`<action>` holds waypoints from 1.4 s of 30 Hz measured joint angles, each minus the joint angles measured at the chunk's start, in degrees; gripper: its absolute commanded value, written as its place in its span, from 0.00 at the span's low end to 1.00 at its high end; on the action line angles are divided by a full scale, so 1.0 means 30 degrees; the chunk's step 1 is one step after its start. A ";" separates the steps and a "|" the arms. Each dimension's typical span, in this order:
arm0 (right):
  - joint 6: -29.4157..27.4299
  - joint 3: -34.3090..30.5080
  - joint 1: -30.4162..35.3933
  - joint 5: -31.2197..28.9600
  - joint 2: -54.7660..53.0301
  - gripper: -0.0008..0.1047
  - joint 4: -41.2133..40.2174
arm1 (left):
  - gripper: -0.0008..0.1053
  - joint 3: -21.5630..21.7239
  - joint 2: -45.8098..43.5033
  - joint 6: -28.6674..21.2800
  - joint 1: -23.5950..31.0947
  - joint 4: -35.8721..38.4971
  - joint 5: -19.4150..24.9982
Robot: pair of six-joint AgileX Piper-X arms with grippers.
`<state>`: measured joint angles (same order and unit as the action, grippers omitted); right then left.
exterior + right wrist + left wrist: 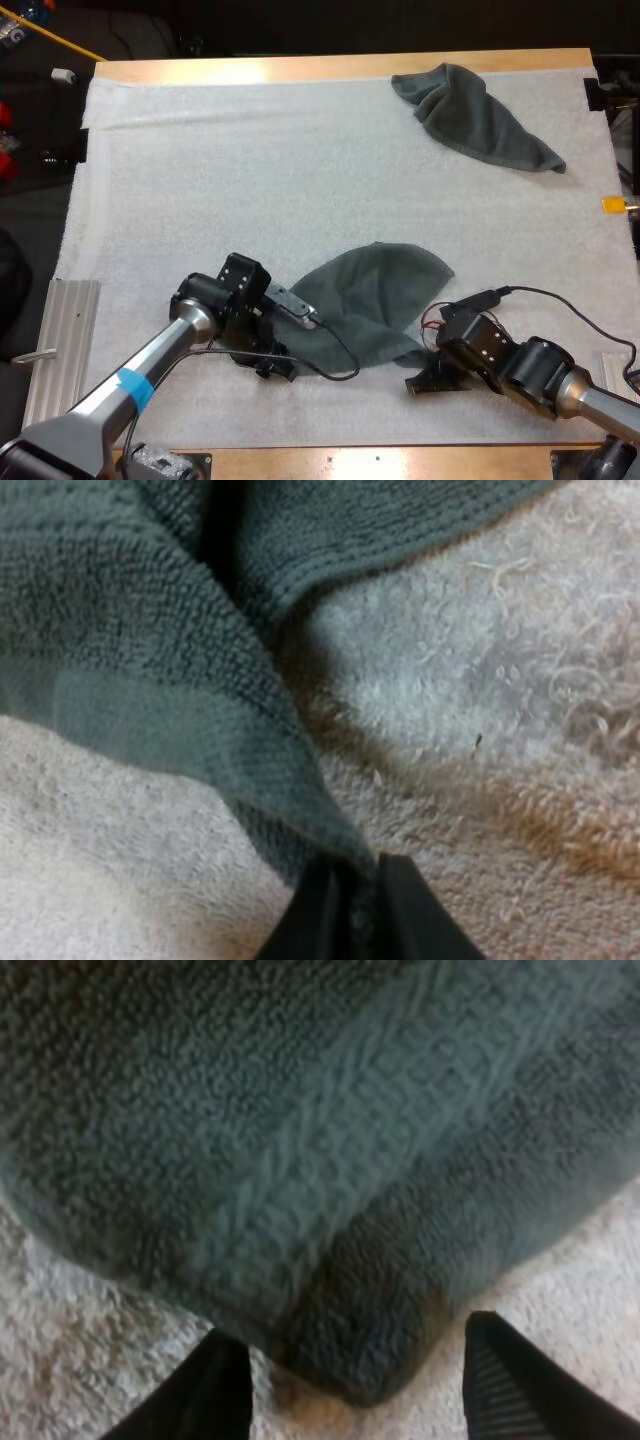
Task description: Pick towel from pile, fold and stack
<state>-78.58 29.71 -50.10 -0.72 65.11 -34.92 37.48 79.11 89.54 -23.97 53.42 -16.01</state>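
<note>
Left pincer open at spread dark grey-green towel, right pincer gripping its corner, second crumpled grey-green towel far right

A wooden counter is seen, with its pale edge left bare at 12 o'clock and 6 o'clock, and a soft glare is caught on the far strip. Most of it is covered by a white mat. A ribbed metal plate is set just beside the mat at 8 o'clock. Dark floor is seen at 9 o'clock, and a yellow strip at 11 o'clock.
</note>
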 measured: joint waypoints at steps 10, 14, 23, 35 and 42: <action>0.0054 0.0000 0.0000 0.0240 0.0000 0.01 0.0000 | 0.42 0.0044 0.1225 0.0040 0.0000 -0.0277 -0.0972; 0.0222 0.0000 0.0000 0.0240 0.0000 0.01 0.0000 | 0.15 0.0043 0.1358 0.0050 0.0000 -0.0303 -0.1576; 0.0220 0.0000 0.0000 0.0240 0.0000 0.01 -0.0015 | 0.01 0.0043 0.1304 0.0050 0.0000 0.0459 -0.1777; -0.2945 0.4801 0.0000 -0.4151 -0.1411 0.01 -0.4905 | 0.01 0.2573 -0.5064 0.0050 0.0000 0.5135 -0.1817; -0.5078 0.8757 -0.0027 -0.6160 -0.2289 0.01 -0.8954 | 0.01 0.6652 -0.7978 0.0095 0.0000 0.8691 -0.1918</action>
<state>-93.81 55.98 -50.18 -19.20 58.24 -61.78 57.44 55.18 89.82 -23.97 79.50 -21.77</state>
